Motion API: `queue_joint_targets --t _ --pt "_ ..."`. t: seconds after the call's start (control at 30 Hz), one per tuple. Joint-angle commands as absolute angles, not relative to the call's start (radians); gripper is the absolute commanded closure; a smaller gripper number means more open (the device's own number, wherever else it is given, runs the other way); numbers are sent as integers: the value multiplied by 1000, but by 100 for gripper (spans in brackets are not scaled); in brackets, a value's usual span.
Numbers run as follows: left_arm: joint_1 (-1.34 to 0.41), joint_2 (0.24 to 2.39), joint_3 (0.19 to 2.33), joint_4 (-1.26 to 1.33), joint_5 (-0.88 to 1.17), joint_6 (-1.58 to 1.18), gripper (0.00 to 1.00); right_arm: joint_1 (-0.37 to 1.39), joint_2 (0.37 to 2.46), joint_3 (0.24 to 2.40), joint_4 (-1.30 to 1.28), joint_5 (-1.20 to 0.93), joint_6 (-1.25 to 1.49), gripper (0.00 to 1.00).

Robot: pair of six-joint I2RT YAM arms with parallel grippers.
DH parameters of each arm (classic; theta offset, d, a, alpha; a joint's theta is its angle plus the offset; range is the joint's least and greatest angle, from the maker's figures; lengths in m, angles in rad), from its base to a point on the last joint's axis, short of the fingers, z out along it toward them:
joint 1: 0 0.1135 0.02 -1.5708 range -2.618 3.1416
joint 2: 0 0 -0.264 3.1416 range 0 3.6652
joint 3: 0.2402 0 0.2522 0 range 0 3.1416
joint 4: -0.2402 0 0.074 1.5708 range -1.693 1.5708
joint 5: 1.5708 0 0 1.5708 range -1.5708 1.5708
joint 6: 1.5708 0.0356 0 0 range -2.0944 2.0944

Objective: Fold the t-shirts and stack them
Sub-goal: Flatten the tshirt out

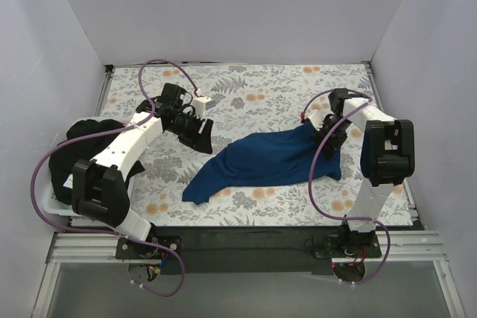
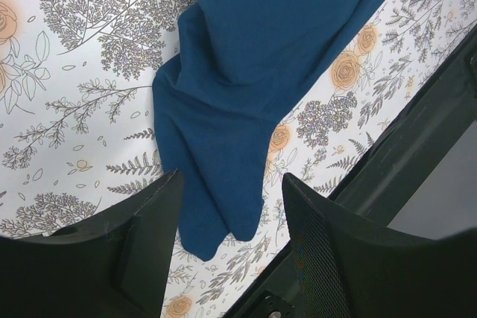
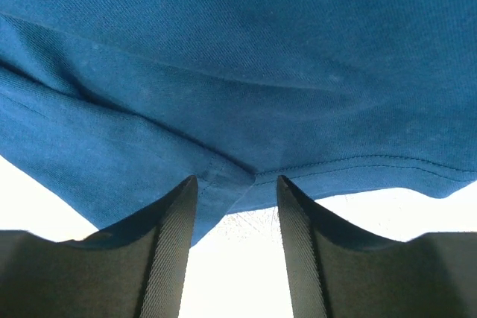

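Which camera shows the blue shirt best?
The top view: it shows the whole blue shirt lying on the floral cloth. The left wrist camera catches only one end; the right wrist camera sees just a close-up of its hem.

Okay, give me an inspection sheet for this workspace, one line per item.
Surface: floral cloth covers the table.
Job's things: blue t-shirt unfolded and rumpled, mid-table; black shirt heaped at the left edge.
Clutter: nothing seen.
Grippers: left gripper open, empty, left of the blue t-shirt; right gripper open at its hem.
Cables: purple cables loop from both arms; the right one crosses the blue t-shirt.
Surroundings: white walls on three sides.
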State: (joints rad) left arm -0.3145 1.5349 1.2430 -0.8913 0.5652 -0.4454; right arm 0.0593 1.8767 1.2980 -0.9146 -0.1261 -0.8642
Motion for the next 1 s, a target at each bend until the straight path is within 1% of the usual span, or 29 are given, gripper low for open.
queue_joint_targets --t 0.0,0.33,0.37,0.4,0.47,0.5,0.6,0.67,0.8,0.83,0.87,0.9,0.97 --pt "-313 1531 1266 -908 572 -437 45 64 1891 1295 -913 -121 -874 49" --pt "-313 1529 1262 -910 566 -437 45 66 1876 1261 -919 -132 -874 62" --pt "-313 1528 1261 -910 566 -439 45 66 1876 1261 -917 -133 -874 65" --pt "-313 1526 1261 -910 566 -439 45 64 1868 1261 -917 -133 -873 71" --pt "-313 1525 1259 -911 566 -440 45 66 1859 1269 -922 -138 -870 77" --pt "-313 1522 1259 -911 566 -440 45 66 1846 1273 -926 -140 -867 81" --pt "-314 1513 1253 -919 563 -443 45 66 1804 1298 -956 -146 -862 91" --pt "-313 1502 1246 -923 554 -445 45 66 1778 1313 -983 -147 -861 91" --pt "-305 1486 1227 -945 549 -430 45 64 1708 1322 -1022 -160 -862 81" --pt "-302 1483 1223 -943 549 -426 45 64 1700 1322 -1026 -160 -865 86" --pt "-299 1480 1223 -945 549 -426 45 66 1695 1322 -1032 -160 -867 95" --pt "-299 1479 1224 -943 552 -426 45 64 1690 1322 -1037 -158 -867 99" --pt "-295 1482 1230 -954 558 -423 45 66 1686 1324 -1055 -160 -876 99"
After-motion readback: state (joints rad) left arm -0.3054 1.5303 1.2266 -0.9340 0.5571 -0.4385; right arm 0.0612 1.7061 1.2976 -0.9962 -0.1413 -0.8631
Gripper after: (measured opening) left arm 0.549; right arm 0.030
